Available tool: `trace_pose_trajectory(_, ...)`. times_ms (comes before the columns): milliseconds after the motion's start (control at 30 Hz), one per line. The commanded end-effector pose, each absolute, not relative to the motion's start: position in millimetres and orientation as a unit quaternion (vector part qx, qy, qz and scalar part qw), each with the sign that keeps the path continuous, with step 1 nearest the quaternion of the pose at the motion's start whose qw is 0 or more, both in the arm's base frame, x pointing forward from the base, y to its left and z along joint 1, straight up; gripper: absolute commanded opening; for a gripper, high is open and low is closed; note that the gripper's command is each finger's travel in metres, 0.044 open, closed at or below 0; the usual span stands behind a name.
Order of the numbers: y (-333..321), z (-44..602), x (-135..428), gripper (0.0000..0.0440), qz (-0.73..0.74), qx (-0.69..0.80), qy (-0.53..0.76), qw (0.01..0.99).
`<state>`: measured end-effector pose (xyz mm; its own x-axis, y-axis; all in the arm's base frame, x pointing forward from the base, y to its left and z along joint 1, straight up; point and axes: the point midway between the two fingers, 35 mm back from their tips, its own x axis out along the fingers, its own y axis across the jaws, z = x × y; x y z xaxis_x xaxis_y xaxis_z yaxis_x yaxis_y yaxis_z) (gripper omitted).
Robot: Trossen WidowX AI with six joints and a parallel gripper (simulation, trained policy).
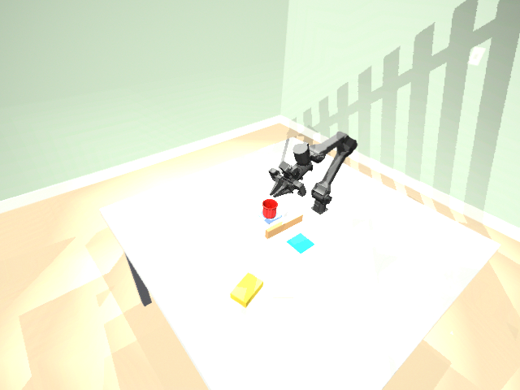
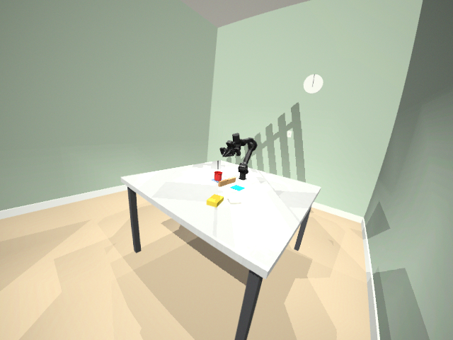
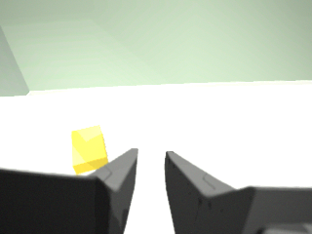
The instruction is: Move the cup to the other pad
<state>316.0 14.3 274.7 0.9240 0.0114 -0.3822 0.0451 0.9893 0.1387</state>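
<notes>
A red cup (image 1: pixel 269 209) (image 2: pixel 218 176) stands upright on the blue pad (image 1: pixel 274 219) (image 2: pixel 214 180). The marbles cannot be made out in it. The other pad, cyan (image 1: pixel 301 243) (image 2: pixel 237 188), lies bare on the far side of the low barrier from the cup. My gripper (image 1: pixel 273 195) (image 2: pixel 223 155) (image 3: pixel 152 152) is in the air above and behind the cup, apart from it. Its fingers are nearly together, with a narrow gap and nothing between them. The wrist view shows neither the cup nor the pads.
A low wooden barrier (image 1: pixel 283 227) (image 2: pixel 226 181) stands between the two pads. A yellow block (image 1: pixel 246 289) (image 2: pixel 214 200) (image 3: pixel 89 147) lies farther from the arm's base, beyond the pads. All of them are on the white table (image 1: pixel 335 318) (image 2: pixel 252 234).
</notes>
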Motion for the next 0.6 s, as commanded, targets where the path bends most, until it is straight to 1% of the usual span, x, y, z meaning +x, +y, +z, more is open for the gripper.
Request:
trace_pose_trajectory(0, 18, 269, 315, 0.0078, -0.007, 0.084, 0.23, 0.97)
trace_pose_trajectory(233, 22, 259, 311, 0.0077, -0.011, 0.091, 0.288, 0.953)
trace_pose_trajectory(567, 23, 245, 302, 0.0096, -0.022, 0.089, 0.37, 0.925)
